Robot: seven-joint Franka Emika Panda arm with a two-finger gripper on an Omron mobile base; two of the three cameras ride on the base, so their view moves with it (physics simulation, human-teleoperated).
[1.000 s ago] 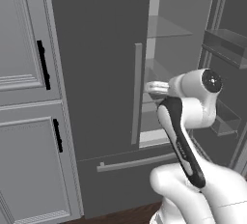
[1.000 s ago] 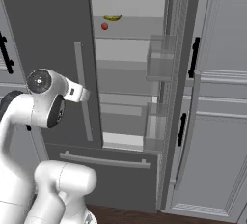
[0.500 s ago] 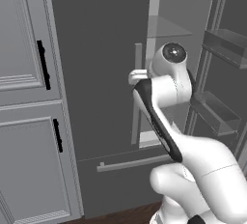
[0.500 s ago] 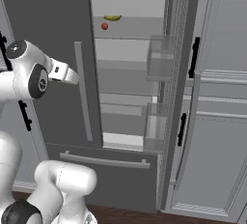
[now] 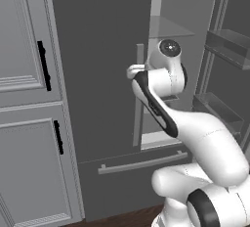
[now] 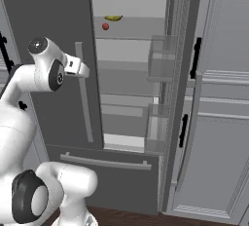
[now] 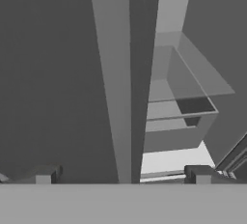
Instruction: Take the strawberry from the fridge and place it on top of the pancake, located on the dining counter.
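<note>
I had the gripper (image 7: 123, 172) spread wide and empty, its fingertips straddling the long bar handle (image 7: 116, 78) of the fridge's (image 5: 97, 50) closed left door. The strawberry (image 6: 105, 26) sat on the upper glass shelf (image 6: 129, 38) near its left edge, just beside a banana (image 6: 113, 18). My worry was that reaching up from there could knock the handle or door edge, or nudge the strawberry rolling

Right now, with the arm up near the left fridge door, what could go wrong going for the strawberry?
The open gripper sits close to the shut left door's bar handle, so swinging right may clip it. The strawberry lies on a high shelf right beside a banana, so a loose approach could knock either. The open right door's bins narrow the gap the arm must pass through.
</note>
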